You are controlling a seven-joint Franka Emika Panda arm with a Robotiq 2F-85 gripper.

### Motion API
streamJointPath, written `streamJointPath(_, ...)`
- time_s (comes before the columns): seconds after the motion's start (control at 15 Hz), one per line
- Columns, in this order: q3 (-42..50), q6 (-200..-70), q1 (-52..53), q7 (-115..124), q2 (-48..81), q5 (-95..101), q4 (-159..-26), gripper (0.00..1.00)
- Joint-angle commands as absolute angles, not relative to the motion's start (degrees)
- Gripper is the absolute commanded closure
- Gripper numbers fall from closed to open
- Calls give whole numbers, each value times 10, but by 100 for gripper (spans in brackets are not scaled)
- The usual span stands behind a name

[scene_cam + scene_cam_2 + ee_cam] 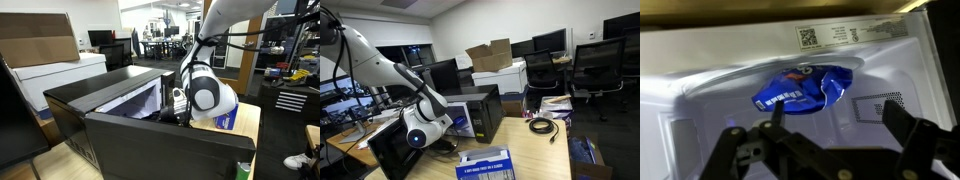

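Seemingly, tool sits just outside microwave, facing blue bag.

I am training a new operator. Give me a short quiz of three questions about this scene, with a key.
1. Where does the blue bag lie? A on the table; B inside the microwave; C on a chair.
2. True or false: the end effector is shut on the bag.
3. Fill in: in the wrist view, the white label sits ___ the bag.
Key: 1 B; 2 false, its jaws stand open; 3 above.
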State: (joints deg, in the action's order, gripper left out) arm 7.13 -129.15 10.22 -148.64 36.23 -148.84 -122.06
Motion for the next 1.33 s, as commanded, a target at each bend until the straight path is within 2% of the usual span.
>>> streamJointPath(0.0,69,-1289,95,-1483,365,-1486,-1212,0)
streamJointPath(1.27,60,-1241,59,-1503,418,-1488,-1176,0)
